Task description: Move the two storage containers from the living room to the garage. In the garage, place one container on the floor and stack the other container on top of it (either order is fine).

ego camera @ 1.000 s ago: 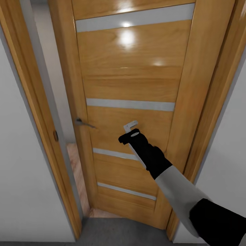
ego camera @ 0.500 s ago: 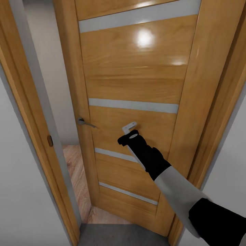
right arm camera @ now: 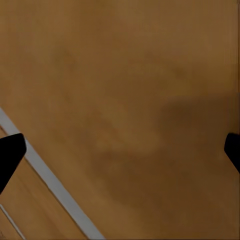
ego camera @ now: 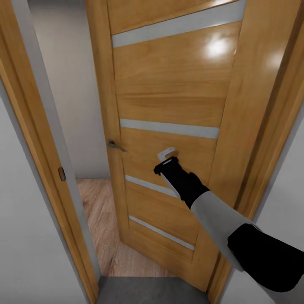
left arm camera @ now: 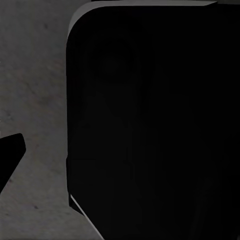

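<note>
Mid-frame, our right gripper (ego camera: 165, 157), fingers spread wide, presses the orange-wood door (ego camera: 169, 93) ajar; wood-plank floor (ego camera: 99, 219) shows lower left. Our left fingers' state: cannot tell.

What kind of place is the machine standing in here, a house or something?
Probably a home doorway, at the edge of a garage-like room. A glossy orange-wood door with pale horizontal slits stands partly open, light wood-plank flooring shows beyond it, and grey concrete floor lies on the near side, between plain white walls.
</note>
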